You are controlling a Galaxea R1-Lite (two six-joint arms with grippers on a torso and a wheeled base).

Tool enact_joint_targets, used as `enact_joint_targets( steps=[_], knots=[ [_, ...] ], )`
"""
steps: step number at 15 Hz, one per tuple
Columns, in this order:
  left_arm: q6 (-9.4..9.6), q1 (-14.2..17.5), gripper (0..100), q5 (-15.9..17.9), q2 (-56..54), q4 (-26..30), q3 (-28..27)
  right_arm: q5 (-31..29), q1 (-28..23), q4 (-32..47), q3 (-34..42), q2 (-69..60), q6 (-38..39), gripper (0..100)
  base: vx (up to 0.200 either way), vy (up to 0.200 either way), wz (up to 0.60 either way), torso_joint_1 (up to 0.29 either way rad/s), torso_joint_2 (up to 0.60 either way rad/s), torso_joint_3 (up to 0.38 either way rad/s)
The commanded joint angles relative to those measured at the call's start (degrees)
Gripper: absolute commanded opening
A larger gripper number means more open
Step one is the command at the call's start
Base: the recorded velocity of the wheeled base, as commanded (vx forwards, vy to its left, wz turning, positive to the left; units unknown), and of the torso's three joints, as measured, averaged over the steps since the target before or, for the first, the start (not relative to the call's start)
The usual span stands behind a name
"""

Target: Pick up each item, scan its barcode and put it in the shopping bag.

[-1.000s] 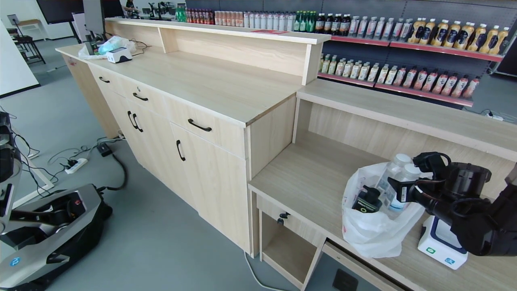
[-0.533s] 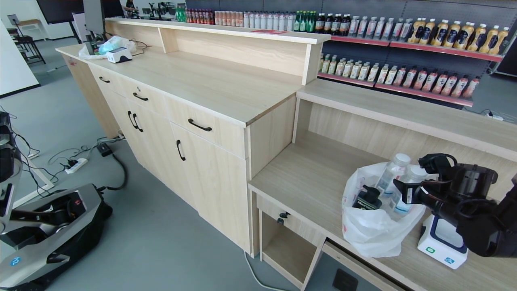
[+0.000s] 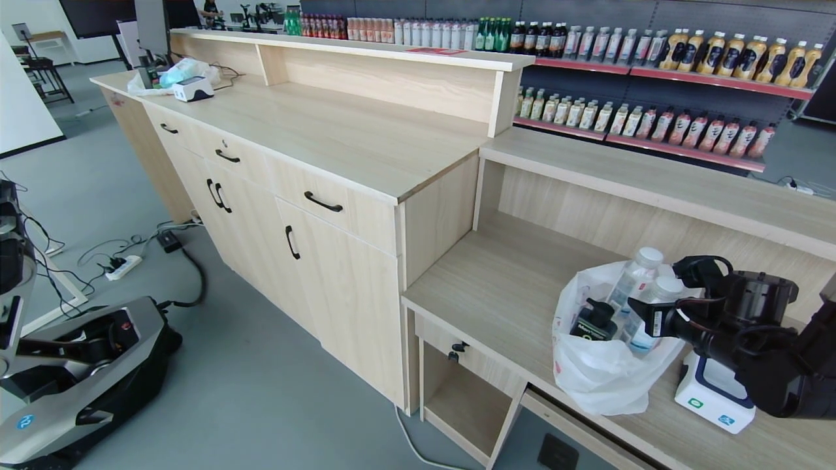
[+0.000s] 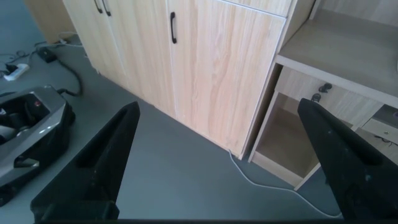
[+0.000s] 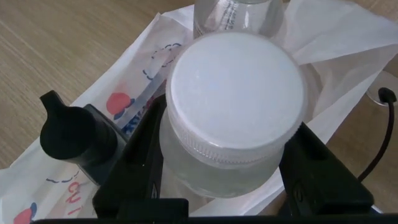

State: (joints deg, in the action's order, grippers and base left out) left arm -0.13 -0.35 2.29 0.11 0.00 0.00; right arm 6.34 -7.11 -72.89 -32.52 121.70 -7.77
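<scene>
Clear white-capped bottle [image 3: 665, 287] lower in shopping bag [image 3: 588, 372], right fingers [image 5: 134, 168] grasping it, left fingers [image 4: 93, 174] spread

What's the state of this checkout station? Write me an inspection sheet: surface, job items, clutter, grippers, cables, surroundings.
Surface: lower wooden counter, light wood grain.
Job's things: white shopping bag on that counter holds a black bottle and a clear white-capped bottle; a second capped bottle sits partly in the bag's mouth; scanner stands beside the bag.
Clutter: another bag and a small device on the far counter.
Grippers: right gripper shut on the second capped bottle; left gripper open over the floor.
Cables: power strip with leads on the floor.
Surroundings: shelves of bottled drinks.
</scene>
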Motion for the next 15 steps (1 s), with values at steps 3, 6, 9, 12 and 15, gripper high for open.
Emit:
enact_joint_targets(
  steps=[3, 6, 9, 12, 15],
  knots=[
    [-0.04, 0.0, 100, -0.01, -0.02, 0.0, 0.0, 0.16, 0.25, -0.33, -0.17, 0.82, -0.06, 0, 0.0, 0.0, 0.0, 0.0, 0.0, 0.0],
    [-0.04, 0.0, 100, -0.01, -0.02, 0.0, 0.0, 0.25, 0.25, -0.5, -0.17, 1.44, -0.06, 0, 0.0, 0.0, 0.0, 0.0, 0.0, 0.0],
    [-0.04, 0.0, 100, -0.01, -0.02, 0.0, 0.0, 0.34, 0.25, -0.5, -0.26, 1.79, -0.06, 0, 0.0, 0.0, 0.0, 0.0, 0.0, 0.0],
    [-0.04, 0.0, 100, -0.01, -0.02, 0.0, 0.0, 0.34, 0.08, -0.5, -0.08, 2.14, -0.06, 0, 0.0, 0.0, 0.0, 0.0, 0.0, 0.0],
    [0.05, 0.0, 100, -0.01, -0.02, 0.0, 0.0, 0.34, -0.1, -0.41, -0.17, 2.14, -0.06, 0, 0.0, 0.0, 0.0, 0.0, 0.0, 0.0]
  ],
)
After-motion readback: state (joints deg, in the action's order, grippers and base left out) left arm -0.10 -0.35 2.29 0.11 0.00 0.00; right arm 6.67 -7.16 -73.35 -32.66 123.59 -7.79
